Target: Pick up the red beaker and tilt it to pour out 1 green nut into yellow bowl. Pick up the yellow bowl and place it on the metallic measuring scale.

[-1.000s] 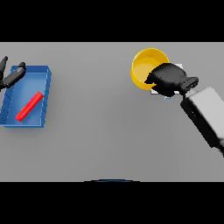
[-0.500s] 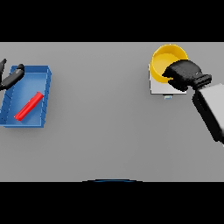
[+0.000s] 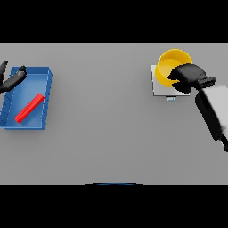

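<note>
bowl over the scale, beaker lying in the tray

a plain grey desk fills the scene, with the work split between its two far sides. on the right side the yellow bowl sits over the metallic measuring scale, a pale square plate with a small display tab at its near edge. the bowl covers most of the plate, its middle included. the right hand is wrapped over the bowl's near right rim, dark fingers curled round it, so it grips the bowl; the white and grey forearm runs off toward the lower right. i cannot tell whether the bowl's base rests on the plate or hangs just above it, and i can see no nut inside it from here.

on the left side a blue tray holds the red beaker, which lies on its side, slanted across the tray floor. lying flat like that, it looks done with. the left hand shows at the tray's far left corner, fingers fairly straight and holding nothing, clear of the beaker.

by my reckoning the placing step is nearly finished: what remains is to settle the bowl and let go. a careless release could leave it off centre.
</note>
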Controlling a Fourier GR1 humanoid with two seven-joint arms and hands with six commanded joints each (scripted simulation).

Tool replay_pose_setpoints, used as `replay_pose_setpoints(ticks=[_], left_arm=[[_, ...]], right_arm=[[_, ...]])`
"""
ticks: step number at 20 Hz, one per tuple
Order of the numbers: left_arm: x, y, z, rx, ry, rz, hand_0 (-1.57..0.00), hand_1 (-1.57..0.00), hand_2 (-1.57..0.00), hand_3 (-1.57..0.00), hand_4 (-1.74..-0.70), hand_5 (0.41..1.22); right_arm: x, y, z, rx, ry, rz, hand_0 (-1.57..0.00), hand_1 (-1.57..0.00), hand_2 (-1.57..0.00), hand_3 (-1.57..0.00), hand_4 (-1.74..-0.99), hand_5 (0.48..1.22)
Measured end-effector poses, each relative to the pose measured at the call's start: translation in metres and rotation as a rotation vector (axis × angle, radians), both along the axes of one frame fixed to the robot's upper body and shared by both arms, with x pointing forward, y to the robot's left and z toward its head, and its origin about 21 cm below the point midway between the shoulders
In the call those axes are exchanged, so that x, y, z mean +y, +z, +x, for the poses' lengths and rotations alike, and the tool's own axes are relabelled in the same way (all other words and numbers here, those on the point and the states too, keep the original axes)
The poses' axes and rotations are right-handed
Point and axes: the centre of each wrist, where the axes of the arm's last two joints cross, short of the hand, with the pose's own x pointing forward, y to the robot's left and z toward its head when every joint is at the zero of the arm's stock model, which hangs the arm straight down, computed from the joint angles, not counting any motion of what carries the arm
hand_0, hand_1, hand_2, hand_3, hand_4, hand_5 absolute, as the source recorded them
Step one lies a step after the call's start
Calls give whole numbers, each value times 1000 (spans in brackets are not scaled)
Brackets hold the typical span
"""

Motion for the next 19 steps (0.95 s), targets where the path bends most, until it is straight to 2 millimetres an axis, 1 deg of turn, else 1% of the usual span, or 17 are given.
replay_pose_setpoints(ticks=[2, 3, 4, 5, 6, 7, 8, 10, 12, 14, 15, 16, 17, 18, 19], left_arm=[[3, -1, -2, -2, 0, -1, 1, 1, 1, 1, -727, 715], [4, -3, -3, 4, 3, 1, 1, 1, 1, 1, -729, 717], [4, -1, -1, 3, 3, -4, 1, 1, 1, 1, -730, 720], [1, -1, 3, 1, 5, -8, 1, 1, 1, 1, -732, 723], [-1, -2, 5, -6, -7, -5, 1, 1, 1, 1, -733, 728], [3, 0, 7, -3, -4, -2, 1, 1, 1, 1, -732, 729], [2, 0, 9, 0, -2, -5, 1, 1, 1, 1, -729, 723], [2, 0, 9, 0, -2, -5, 1, 1, 1, 1, -725, 712], [2, -3, 6, -1, -1, -6, 1, 1, 1, 1, -723, 705], [1, 0, 6, -3, 0, -6, 1, 1, 1, 1, -722, 700], [3, 0, 6, -7, 6, -6, 1, 1, 1, 1, -722, 699], [2, 1, 5, -15, -3, -10, 1, 1, 1, 1, -722, 697], [1, 0, 5, -12, -2, -13, 1, 1, 1, 1, -719, 696], [0, -2, 4, -6, -4, -6, 1, 1, 1, 1, -720, 694], [0, 0, 6, -2, 0, -4, 1, 1, 1, 1, -720, 693]], right_arm=[[1, -3, 0, 10, 4, 0, -1397, -1571, -1385, -1363, -1741, 1221], [-1, -4, 0, 18, -1, -3, -1332, -1459, -1423, -1198, -1741, 1221], [-1, -7, 0, 27, -12, 3, -1128, -1322, -1330, -1057, -1701, 1221], [-2, -6, 0, 28, -9, 15, -902, -1150, -1186, -937, -1660, 1143], [-3, -4, 1, 30, -11, 20, -721, -980, -1042, -833, -1619, 1072], [-5, -6, 0, 41, -17, 25, -577, -828, -913, -742, -1588, 1016], [-3, -4, 1, 50, -28, 20, -461, -703, -799, -669, -1563, 971], [-5, -2, 1, 66, -34, 0, -295, -475, -601, -565, -1517, 902], [-6, -2, 2, 62, -10, -19, -188, -304, -446, -490, -1485, 859], [-7, -1, 3, 52, 13, -27, -120, -194, -311, -411, -1456, 827], [-9, 1, 2, 54, 10, -29, -96, -155, -251, -378, -1442, 814], [-3, -4, 2, 68, -4, -36, -77, -124, -202, -352, -1431, 799], [-4, -5, 2, 77, -17, -38, -61, -99, -161, -323, -1422, 785], [-8, -2, 1, 82, -17, -37, -49, -79, -129, -297, -1412, 771], [-6, -2, 2, 89, -23, -39, -39, -63, -103, -272, -1410, 759]])
